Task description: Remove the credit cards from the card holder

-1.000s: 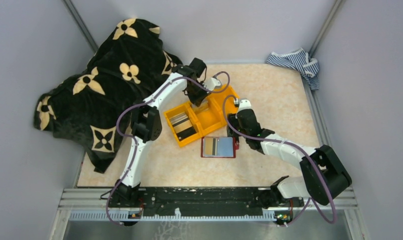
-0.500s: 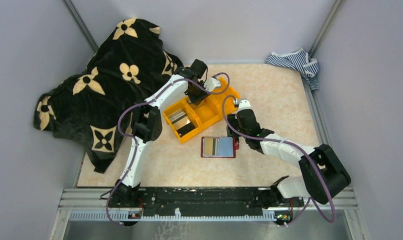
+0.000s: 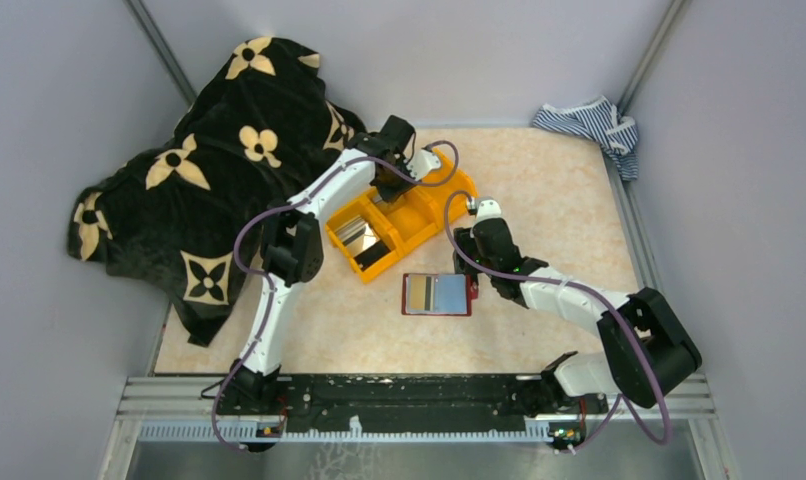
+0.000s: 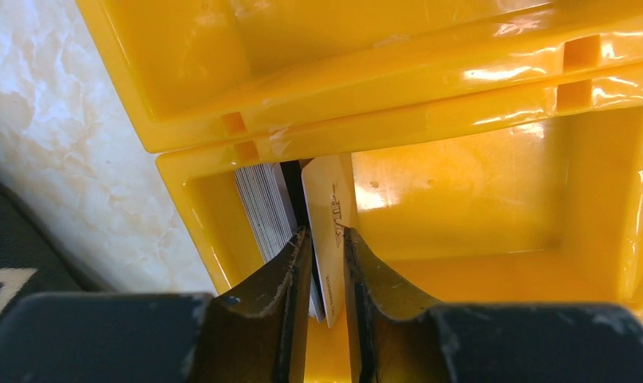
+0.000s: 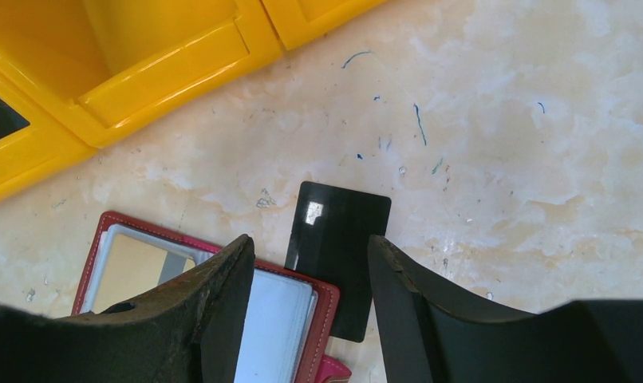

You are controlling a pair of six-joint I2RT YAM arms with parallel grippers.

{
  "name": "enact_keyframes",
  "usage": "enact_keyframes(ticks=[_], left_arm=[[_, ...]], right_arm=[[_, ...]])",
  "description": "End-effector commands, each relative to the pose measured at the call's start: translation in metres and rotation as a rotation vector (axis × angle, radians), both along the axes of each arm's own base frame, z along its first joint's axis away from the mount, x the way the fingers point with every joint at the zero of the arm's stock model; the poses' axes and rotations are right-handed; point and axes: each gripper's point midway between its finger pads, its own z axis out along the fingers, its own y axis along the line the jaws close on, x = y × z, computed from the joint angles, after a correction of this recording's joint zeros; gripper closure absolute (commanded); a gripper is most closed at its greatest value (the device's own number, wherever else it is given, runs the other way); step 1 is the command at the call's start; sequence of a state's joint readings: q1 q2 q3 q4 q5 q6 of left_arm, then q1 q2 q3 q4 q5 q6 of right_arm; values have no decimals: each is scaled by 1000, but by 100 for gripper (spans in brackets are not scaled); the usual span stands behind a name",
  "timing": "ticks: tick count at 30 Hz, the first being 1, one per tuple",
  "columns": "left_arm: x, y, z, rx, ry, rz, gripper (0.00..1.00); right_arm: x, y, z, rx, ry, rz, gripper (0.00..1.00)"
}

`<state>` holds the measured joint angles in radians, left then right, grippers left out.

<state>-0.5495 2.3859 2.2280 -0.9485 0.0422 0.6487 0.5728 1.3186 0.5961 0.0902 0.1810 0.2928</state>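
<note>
The dark red card holder lies open on the table, its light blue pockets up; it also shows in the right wrist view. A dark card lies flat on the table, half under its edge. My right gripper is open and empty just above that card, at the holder's right end. My left gripper is down in the orange bin, slightly open around a pale beige card that stands next to a stack of silver-grey cards.
The bin's near-left compartment holds silver and dark cards. A black blanket with beige flowers covers the far left. A striped cloth lies in the far right corner. The bin's rim is close beyond the holder.
The orange bin has shifted and turned slightly, its left end moving up and left with my left gripper inside it. The right arm and the card holder have stayed put.
</note>
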Motion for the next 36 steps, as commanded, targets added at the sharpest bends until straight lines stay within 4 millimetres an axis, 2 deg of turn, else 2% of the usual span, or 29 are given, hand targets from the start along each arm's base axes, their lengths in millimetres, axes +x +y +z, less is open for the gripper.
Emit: enact_keyframes(ticks=[1, 5, 16, 22, 26, 28, 36], left_arm=[[14, 5, 33, -1, -108, 26, 73], [20, 13, 32, 26, -134, 49, 72], [40, 34, 48, 77, -249, 123, 72], [42, 40, 52, 84, -267, 148, 72], [49, 31, 79, -10, -349, 155, 72], [46, 25, 101, -72, -388, 153, 71], [31, 4, 158, -297, -480, 130, 69]], right_arm=[[8, 5, 7, 40, -37, -5, 45], [8, 5, 6, 43, -35, -3, 45], [7, 9, 2, 51, -21, 10, 45], [7, 10, 1, 54, -20, 12, 45], [7, 10, 0, 57, -18, 12, 45], [7, 10, 2, 61, -21, 9, 45], [10, 14, 20, 86, -50, 15, 45]])
